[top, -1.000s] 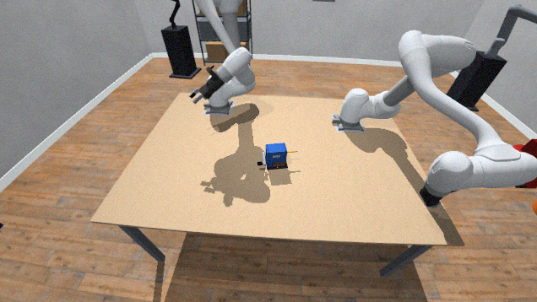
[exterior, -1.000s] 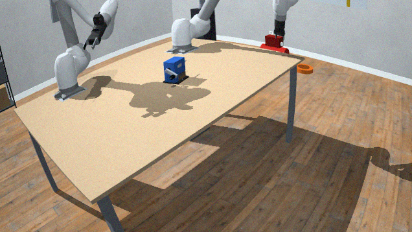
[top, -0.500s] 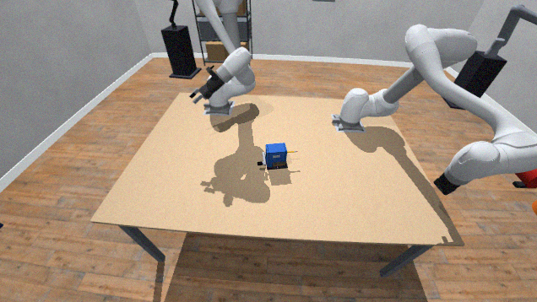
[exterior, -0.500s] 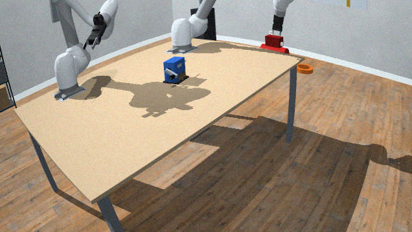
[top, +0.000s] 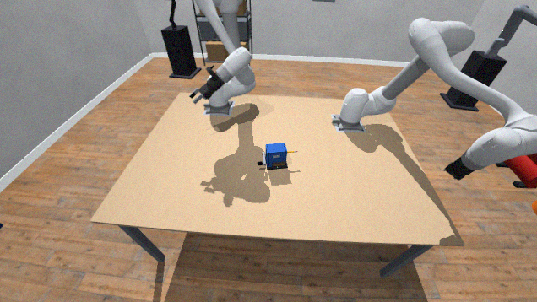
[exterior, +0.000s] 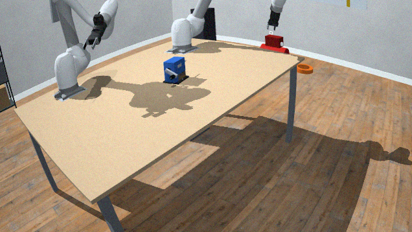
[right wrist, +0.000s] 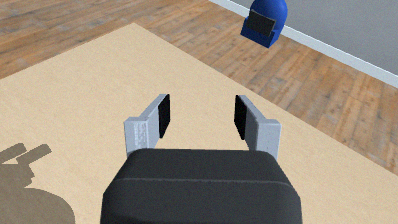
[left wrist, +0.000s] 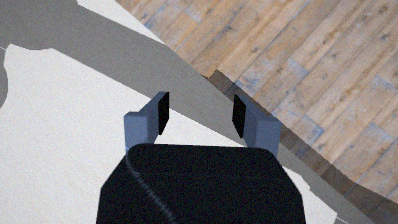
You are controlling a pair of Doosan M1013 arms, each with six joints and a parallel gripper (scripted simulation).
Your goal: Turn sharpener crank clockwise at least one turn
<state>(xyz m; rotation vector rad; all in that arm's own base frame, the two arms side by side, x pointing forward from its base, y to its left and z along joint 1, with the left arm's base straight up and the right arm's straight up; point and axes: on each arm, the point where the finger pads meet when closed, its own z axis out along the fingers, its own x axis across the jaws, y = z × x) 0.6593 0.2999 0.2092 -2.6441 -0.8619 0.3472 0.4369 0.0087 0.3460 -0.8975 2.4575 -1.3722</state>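
Jaws, two pairs. Those of the left gripper (top: 457, 170) (exterior: 271, 28) (left wrist: 201, 115): spread to their widest, nothing between them; dark pads facing one another. Those of the right gripper (top: 195, 97) (exterior: 90, 43) (right wrist: 202, 116): likewise fully parted, nothing held, dark pads on pale fingers.

Left arm (top: 436, 46) (exterior: 278, 4): white, grey-sleeved, reaching out past the side of the tabletop (top: 338, 207) (exterior: 97, 136) (right wrist: 200, 70); its gripper points downward in the exterior view, well apart from the sharpener. Right arm (top: 236, 63) (exterior: 108, 14): white, folded above its own base, gripper raised over the tabletop and tilted downward, also well apart from the sharpener.

Pencil sharpener (top: 275, 155) (exterior: 175, 69), one: blue box body on a dark foot, upright on the tabletop, touched by neither gripper. Crank (top: 264, 159) (exterior: 170, 72): pale lever with a black knob (top: 259, 164) (exterior: 172, 77), on one side face, slanting downward to the knob. Pencil (top: 292, 152): yellow, projecting from the side opposite the crank.

Surroundings: red apparatus (exterior: 273, 41) beyond the tabletop; orange ring (exterior: 305, 72) near it; blue rounded object (right wrist: 272, 12) on the plank floor (top: 63, 253) (exterior: 324, 181) (left wrist: 320, 60) (right wrist: 310, 85), near the wall.
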